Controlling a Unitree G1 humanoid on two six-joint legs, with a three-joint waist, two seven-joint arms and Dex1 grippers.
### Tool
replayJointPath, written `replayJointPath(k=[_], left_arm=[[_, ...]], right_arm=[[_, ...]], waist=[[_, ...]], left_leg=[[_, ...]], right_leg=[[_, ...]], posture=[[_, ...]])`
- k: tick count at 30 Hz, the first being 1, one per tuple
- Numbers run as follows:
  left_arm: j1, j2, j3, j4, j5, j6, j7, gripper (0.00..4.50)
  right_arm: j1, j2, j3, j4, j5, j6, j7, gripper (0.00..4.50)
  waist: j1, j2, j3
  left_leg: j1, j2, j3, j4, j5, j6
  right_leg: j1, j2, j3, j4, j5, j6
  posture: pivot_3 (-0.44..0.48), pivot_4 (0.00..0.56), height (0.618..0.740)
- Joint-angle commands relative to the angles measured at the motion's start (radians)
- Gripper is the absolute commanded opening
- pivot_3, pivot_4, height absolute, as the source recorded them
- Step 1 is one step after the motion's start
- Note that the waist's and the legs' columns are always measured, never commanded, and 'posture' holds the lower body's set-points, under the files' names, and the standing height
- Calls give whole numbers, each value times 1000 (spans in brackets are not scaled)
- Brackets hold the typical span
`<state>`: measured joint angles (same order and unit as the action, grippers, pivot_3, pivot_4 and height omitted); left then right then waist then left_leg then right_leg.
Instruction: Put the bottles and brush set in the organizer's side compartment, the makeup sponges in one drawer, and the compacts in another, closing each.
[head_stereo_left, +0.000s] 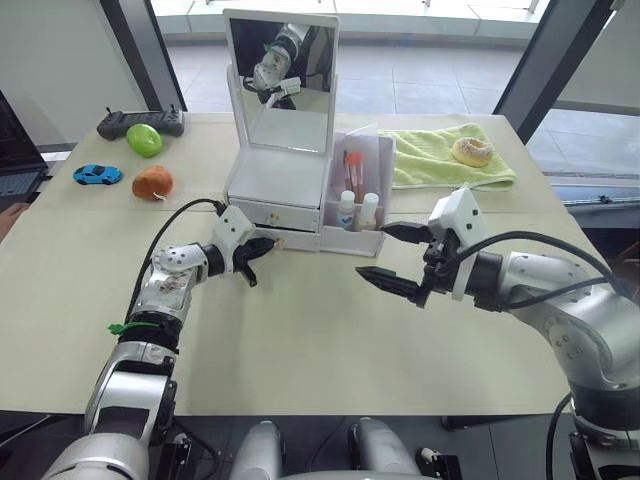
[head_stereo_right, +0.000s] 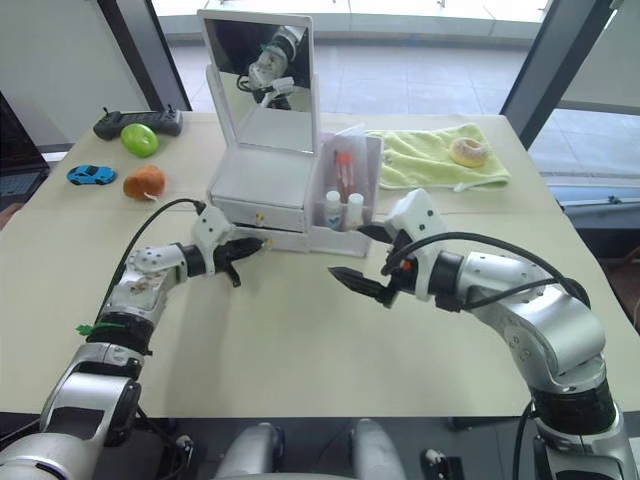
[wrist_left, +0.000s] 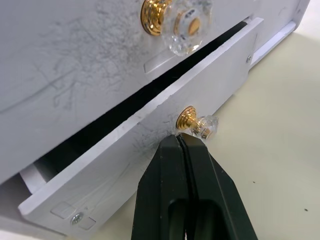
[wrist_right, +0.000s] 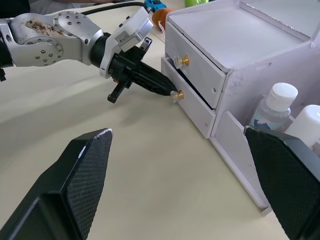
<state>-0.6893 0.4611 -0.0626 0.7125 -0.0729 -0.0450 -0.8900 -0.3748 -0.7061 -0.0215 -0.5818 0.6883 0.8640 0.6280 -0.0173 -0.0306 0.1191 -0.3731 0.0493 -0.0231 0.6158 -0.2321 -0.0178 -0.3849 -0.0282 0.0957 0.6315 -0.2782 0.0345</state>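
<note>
The organizer (head_stereo_left: 285, 190) stands toward the table's (head_stereo_left: 300, 340) far edge, its lower drawer (wrist_left: 150, 145) slightly ajar. The left gripper (wrist_left: 182, 145), fingers clenched together, presses its tip against that drawer's gold knob (wrist_left: 192, 122). The bottles (head_stereo_left: 357, 210) and brush set (head_stereo_left: 352, 165) stand in the side compartment (head_stereo_left: 360, 195). The right gripper (head_stereo_left: 395, 258) hovers released, just before the compartment. A green towel (head_stereo_left: 440, 158) with a doughnut (head_stereo_left: 472, 152) lies at the far right edge; a toy car (head_stereo_left: 97, 175), fruit (head_stereo_left: 152, 182) and a controller (head_stereo_left: 140, 122) lie at the far left.

Silver-grey jointed arms with white wrist housings, black cables, black textured-pad claws (head_stereo_left: 399, 262).
</note>
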Motion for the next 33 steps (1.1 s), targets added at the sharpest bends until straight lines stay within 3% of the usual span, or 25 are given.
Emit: replayJointPath(k=[1, 9, 15, 18, 22, 26, 29, 33], left_arm=[[-50, -12, 5, 40, 9, -46, 9, 35], [-41, 3, 14, 39, -10, -34, -43, 35], [72, 122, 106, -205, -150, 138, -176, 35], [178, 230, 179, -405, -275, 285, -268, 843], [303, 355, 312, -514, -379, 391, -302, 2063], [468, 467, 465, -521, -402, 386, -327, 3351], [563, 512, 545, -482, -395, 355, -336, 4284], [628, 546, 617, -448, -382, 326, -317, 4430]], right_arm=[[-1, -5, -33, -38, 16, 4, -8, 4500], [18, -15, -62, -53, 29, 15, -10, 4500], [125, -73, -190, -64, 48, -1, 17, 4500], [232, -119, -296, -59, 47, -18, 55, 4500], [403, -156, -483, 9, 12, -73, 119, 4500], [608, -154, -679, 103, -44, -167, 227, 4500], [676, -147, -761, 176, -58, -217, 272, 4500], [715, -161, -808, 253, -69, -257, 326, 4500]], waist=[[1, 0, 0], [1, 0, 0], [-7, 0, 0], [-14, 0, 0], [-14, 1, 0], [-12, 1, 0], [-13, 1, 1], [-17, 1, 1]], left_leg=[[0, 0, 0, 0, 0, 0], [0, 0, 0, 0, 0, 0], [0, 0, -1, 0, 0, 0], [0, 2, -1, -2, 0, 0], [2, 2, -1, -2, 0, 0], [4, 2, 1, -3, 0, 0], [5, 2, 1, -4, 0, 0], [6, 2, 1, -5, 0, 0]], right_leg=[[0, 0, 0, 0, 0, 0], [0, 0, 0, 0, 0, 0], [0, 1, 0, 0, 0, 0], [0, 1, 0, 0, 0, 0], [2, 1, 0, 0, -1, 2], [3, 0, 0, -1, -6, 6], [3, 0, 0, -1, -6, 5], [2, 0, 0, -1, -8, 4]], posture=[[0, 150, 740], [0, 150, 740], [0, 150, 740], [0, 150, 740], [0, 150, 740], [0, 150, 740], [0, 150, 740], [0, 150, 740]])
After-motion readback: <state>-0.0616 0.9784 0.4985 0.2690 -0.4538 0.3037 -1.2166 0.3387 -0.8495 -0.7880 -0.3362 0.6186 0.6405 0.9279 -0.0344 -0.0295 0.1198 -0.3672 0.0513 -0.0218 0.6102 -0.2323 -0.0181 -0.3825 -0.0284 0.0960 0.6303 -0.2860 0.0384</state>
